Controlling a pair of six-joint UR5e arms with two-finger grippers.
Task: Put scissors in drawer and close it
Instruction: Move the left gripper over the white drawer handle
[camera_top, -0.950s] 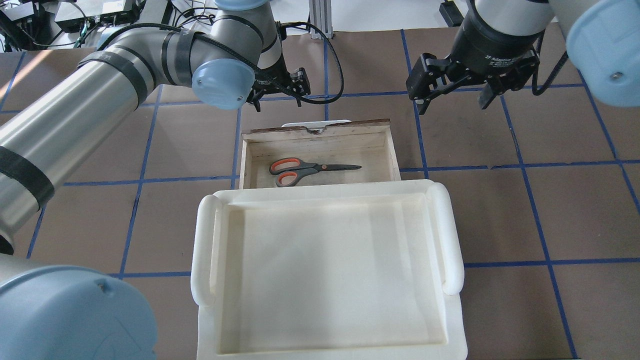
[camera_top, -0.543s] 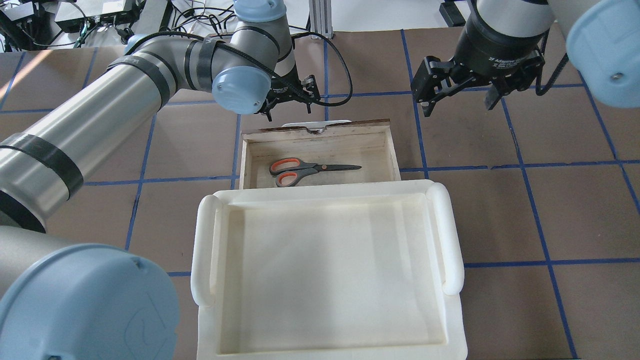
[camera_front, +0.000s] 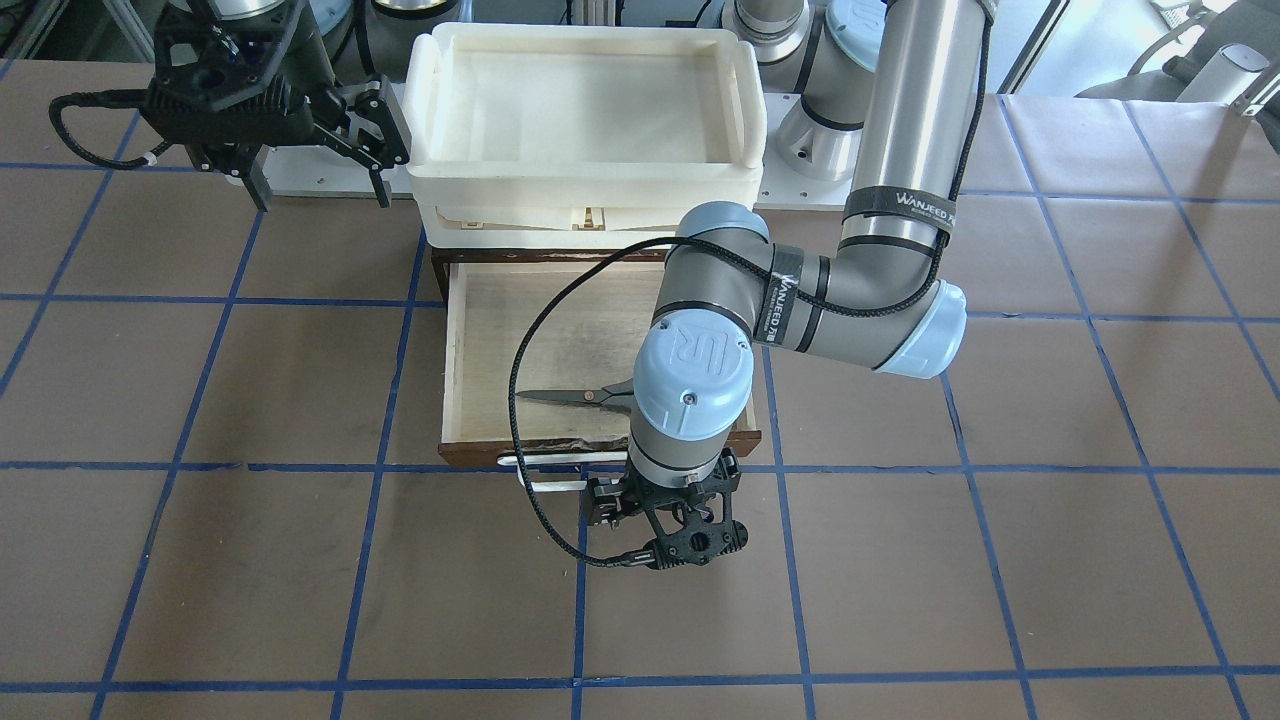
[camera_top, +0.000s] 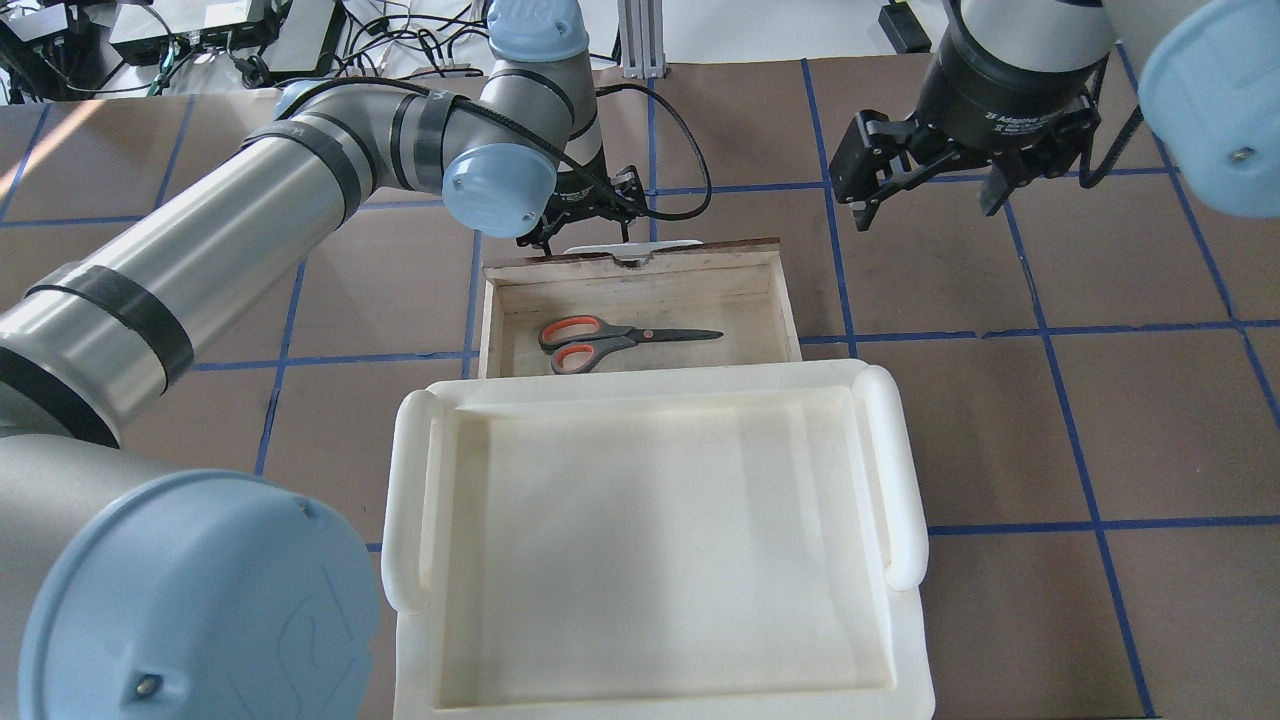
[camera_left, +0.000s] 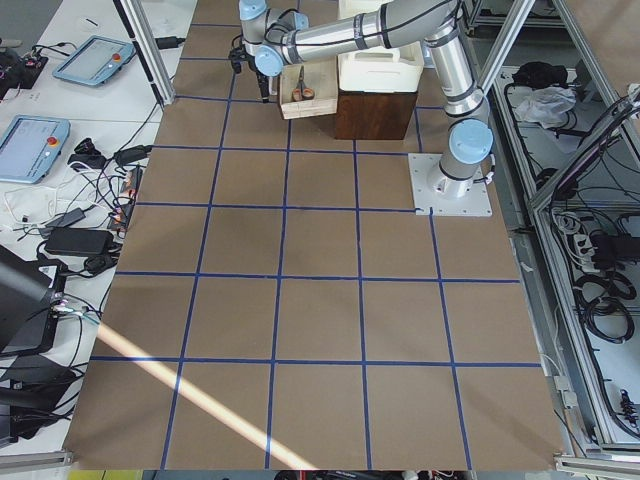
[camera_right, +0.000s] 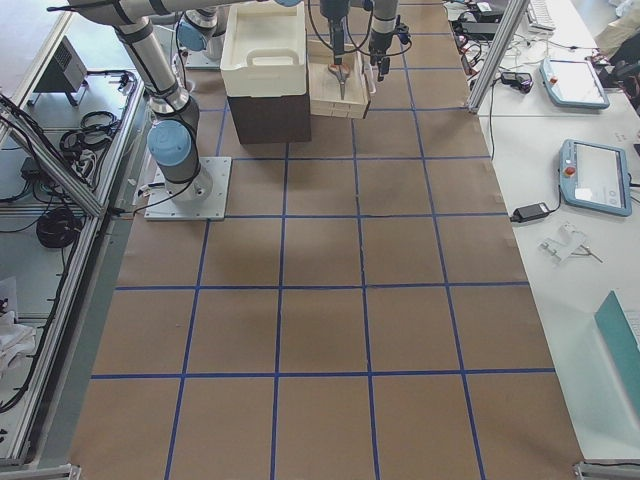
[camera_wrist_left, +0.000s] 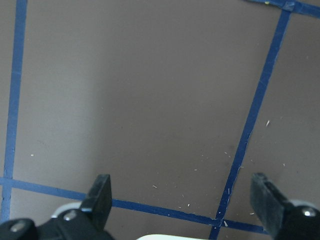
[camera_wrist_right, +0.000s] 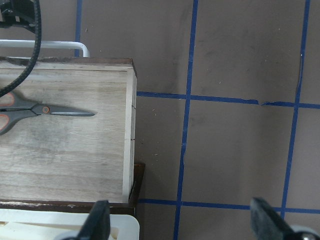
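The scissors (camera_top: 620, 340) lie flat inside the open drawer (camera_top: 700, 300), handles toward the table's left edge. The left gripper (camera_top: 585, 218) hangs just beyond the drawer's dark front, on the far-edge side near the white handle (camera_front: 545, 462), its fingers spread wide and holding nothing. The right gripper (camera_top: 928, 195) — also spread and empty — hovers off the drawer's right side, toward the right edge.

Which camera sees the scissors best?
The overhead view: the whole scissors lie unhidden in the drawer. In the front view the left arm hides the handles; the right wrist view crops them; side views show them tiny.
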